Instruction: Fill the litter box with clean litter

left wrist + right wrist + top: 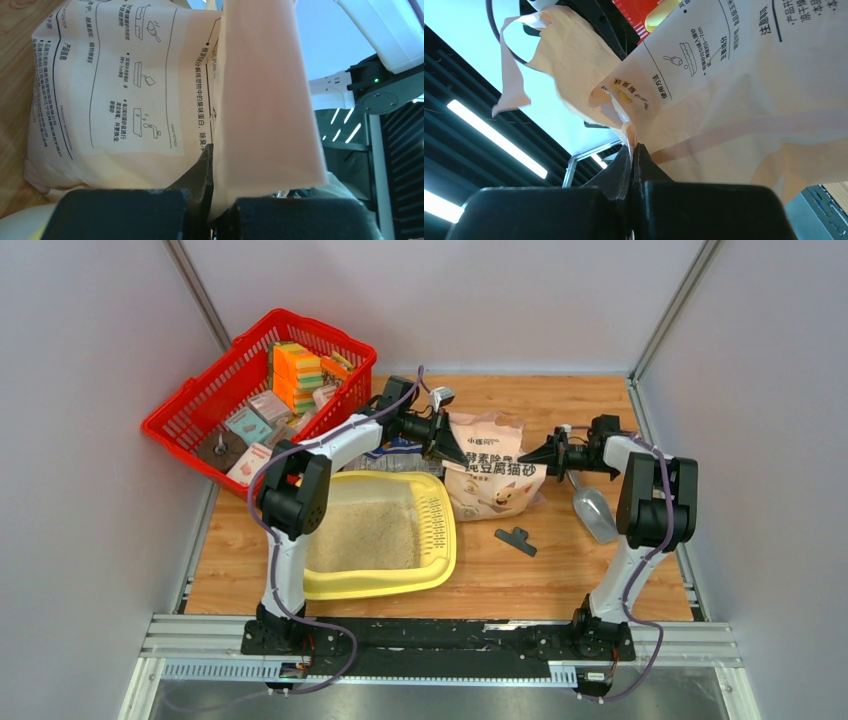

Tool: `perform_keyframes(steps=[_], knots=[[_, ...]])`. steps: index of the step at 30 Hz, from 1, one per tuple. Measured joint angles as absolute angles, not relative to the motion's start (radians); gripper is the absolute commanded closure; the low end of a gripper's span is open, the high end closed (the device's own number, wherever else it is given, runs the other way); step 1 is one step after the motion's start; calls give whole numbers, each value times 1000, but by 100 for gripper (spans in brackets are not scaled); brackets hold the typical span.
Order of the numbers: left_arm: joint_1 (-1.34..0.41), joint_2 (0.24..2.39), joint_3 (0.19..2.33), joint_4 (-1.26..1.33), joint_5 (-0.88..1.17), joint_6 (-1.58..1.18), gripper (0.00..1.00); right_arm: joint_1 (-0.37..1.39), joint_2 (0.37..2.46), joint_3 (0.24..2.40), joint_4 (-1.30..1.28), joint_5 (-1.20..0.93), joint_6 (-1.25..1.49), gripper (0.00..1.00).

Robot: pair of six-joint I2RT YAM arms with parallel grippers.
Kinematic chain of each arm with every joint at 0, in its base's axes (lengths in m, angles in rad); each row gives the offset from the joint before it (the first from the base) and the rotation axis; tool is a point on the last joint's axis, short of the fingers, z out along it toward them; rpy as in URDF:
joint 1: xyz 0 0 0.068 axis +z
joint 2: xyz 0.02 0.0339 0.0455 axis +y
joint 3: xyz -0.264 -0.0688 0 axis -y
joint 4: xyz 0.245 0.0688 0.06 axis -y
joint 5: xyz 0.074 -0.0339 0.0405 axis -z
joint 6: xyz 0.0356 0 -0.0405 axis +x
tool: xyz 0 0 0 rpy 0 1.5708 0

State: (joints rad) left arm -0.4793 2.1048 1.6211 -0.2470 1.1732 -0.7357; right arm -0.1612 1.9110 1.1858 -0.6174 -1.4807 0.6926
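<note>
Litter box sits at the near-left of the bench, long side running left to right, slotted strip on its right side. Clean litter already covers its floor in an even beige layer, so the fill looks mostly done; depth can't be judged. The tan litter bag is mid-bench toward the far edge, just beside the box's far-right corner and not over the box. Its printed front faces the near edge; can't tell whether it rests on the bench. Left gripper is clamped on a fold at the bag's left side, and the left wrist view shows the paper pinched between closed fingers. Right gripper is closed on the torn top edge at the bag's right side, fingers nipped tight on paper. What's left, probably: either top up the box or set the bag down. Grey scoop lies by the right edge, black clip lies mid-bench, red basket sits at the far-left corner.
</note>
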Motion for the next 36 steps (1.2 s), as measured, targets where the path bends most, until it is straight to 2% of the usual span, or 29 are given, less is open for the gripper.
perform_keyframes(steps=[2,4,5,8,12,23,27,30,32,36], knots=[[-474,2105,1619,-238,1171,-762,98,-169,1924,1205,-623,-1483,707,100],[-468,2105,1622,-239,1169,-784,80,-178,1929,1228,-624,-1481,716,100],[-464,2105,1626,-241,1168,-794,67,-184,1929,1235,-622,-1479,722,100],[-449,2101,1634,-263,1174,-797,54,-206,1929,1241,-624,-1471,737,100],[-431,2080,1636,-322,1154,-743,48,-224,1926,1226,-633,-1472,744,100],[-405,1953,1663,-587,1060,-388,46,-226,1926,1213,-635,-1477,757,100],[-397,1822,1663,-681,1002,-98,44,-225,1926,1213,-646,-1476,762,100],[-405,1742,1692,-747,939,150,36,-225,1926,1213,-675,-1475,759,100],[-433,1732,1757,-788,905,322,30,-225,1926,1211,-691,-1475,758,100],[-537,1783,1896,-844,841,622,27,-225,1926,1208,-721,-1475,757,100]])
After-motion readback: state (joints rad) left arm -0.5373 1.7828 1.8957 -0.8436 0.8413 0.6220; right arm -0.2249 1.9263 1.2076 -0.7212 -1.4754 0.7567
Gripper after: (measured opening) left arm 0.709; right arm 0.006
